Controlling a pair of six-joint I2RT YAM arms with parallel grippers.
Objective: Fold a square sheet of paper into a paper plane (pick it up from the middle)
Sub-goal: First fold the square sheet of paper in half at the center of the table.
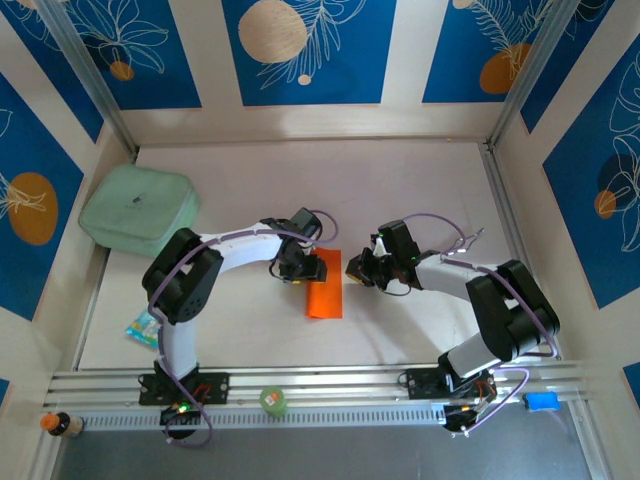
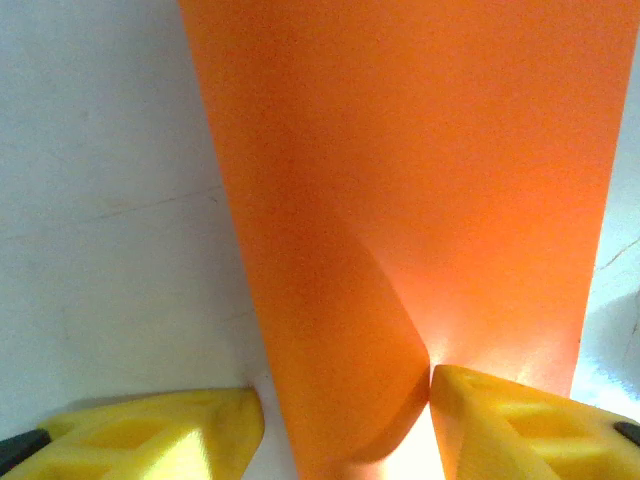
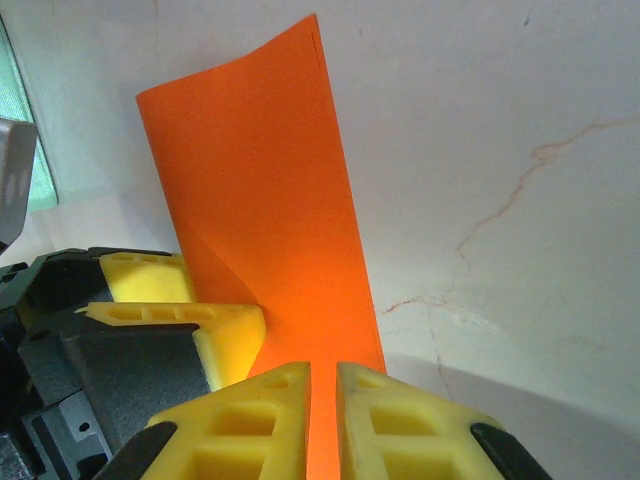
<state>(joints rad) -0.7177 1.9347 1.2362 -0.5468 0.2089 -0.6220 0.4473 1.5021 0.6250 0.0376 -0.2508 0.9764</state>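
The square sheet of paper (image 1: 323, 285) is bright orange and lies on the white table as a narrow folded strip; a paper plane is out of view. My left gripper (image 1: 300, 268) is at the middle of the strip's left long edge. In the left wrist view it (image 2: 345, 400) stands open around a raised curl of the paper (image 2: 420, 180): the right fingertip touches the curl, the left one is clear of it. My right gripper (image 1: 352, 270) is just off the middle of the right long edge. Its tips (image 3: 323, 375) are shut, held above the table, with the left gripper's fingers (image 3: 225, 335) beside them.
A pale green pad (image 1: 138, 208) lies at the back left by the wall. A small packet (image 1: 143, 327) sits near the left arm's base. On the front rail are a green round object (image 1: 272, 401) and a blue block (image 1: 541, 401). Walls enclose three sides.
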